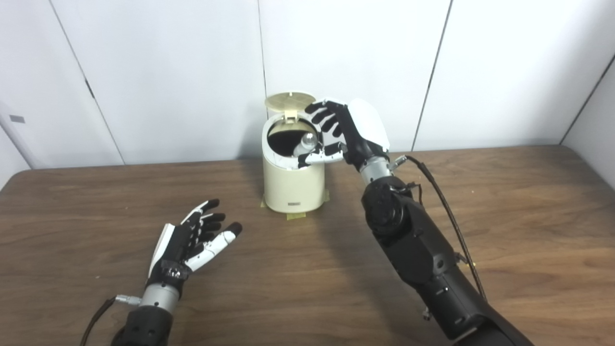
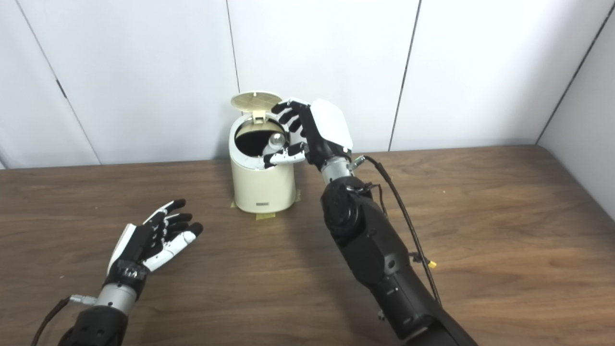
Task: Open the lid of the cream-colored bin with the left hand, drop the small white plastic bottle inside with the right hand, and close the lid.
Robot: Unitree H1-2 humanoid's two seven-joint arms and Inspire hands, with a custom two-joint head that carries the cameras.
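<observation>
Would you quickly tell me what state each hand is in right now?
Left hand: open, holding nothing, low over the table.
Right hand: over the open bin, bottle at its fingers; whether it grips the bottle cannot be told.

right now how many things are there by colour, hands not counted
cream: 1, the bin, lid up
white: 1, the small bottle over the bin's opening by the right hand
brown: 1, the table
total: 3
</observation>
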